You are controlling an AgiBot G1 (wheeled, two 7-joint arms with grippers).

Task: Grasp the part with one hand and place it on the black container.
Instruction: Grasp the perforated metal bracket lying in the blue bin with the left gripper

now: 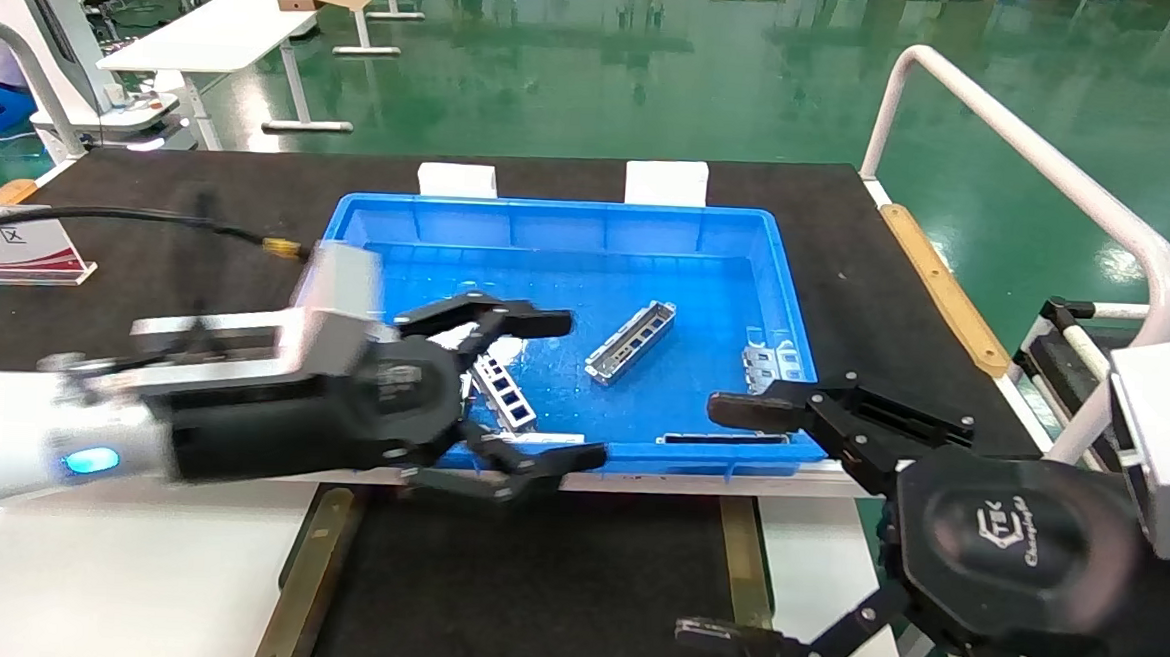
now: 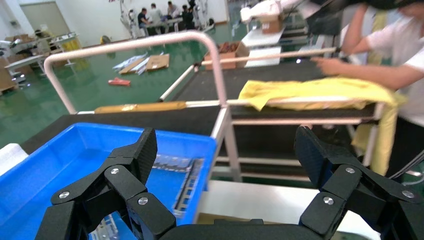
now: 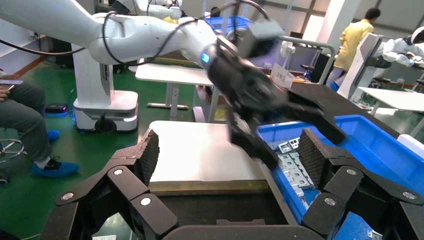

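Observation:
The part (image 1: 630, 342), a narrow silver channel bracket, lies loose in the middle of the blue crate (image 1: 561, 219). My left gripper (image 1: 562, 392) hovers open and empty over the crate's front left corner, left of the part; its wrist view shows the wide-spread left gripper (image 2: 226, 155) holding nothing. The black container (image 1: 531, 586), a matte tray between two brass strips (image 1: 307, 574), lies in front of the crate. My right gripper (image 1: 715, 521) is open and empty at the container's right edge. The right wrist view looks past the right gripper (image 3: 230, 152) across the black container (image 3: 210, 205).
Other silver pieces lie in the crate: a holed plate (image 1: 502, 389) under the left gripper, a bracket (image 1: 771, 363) at the right wall, a strip (image 1: 719, 439) along the front wall. A white rail (image 1: 1016, 121) borders the table's right side. A sign (image 1: 8, 253) stands far left.

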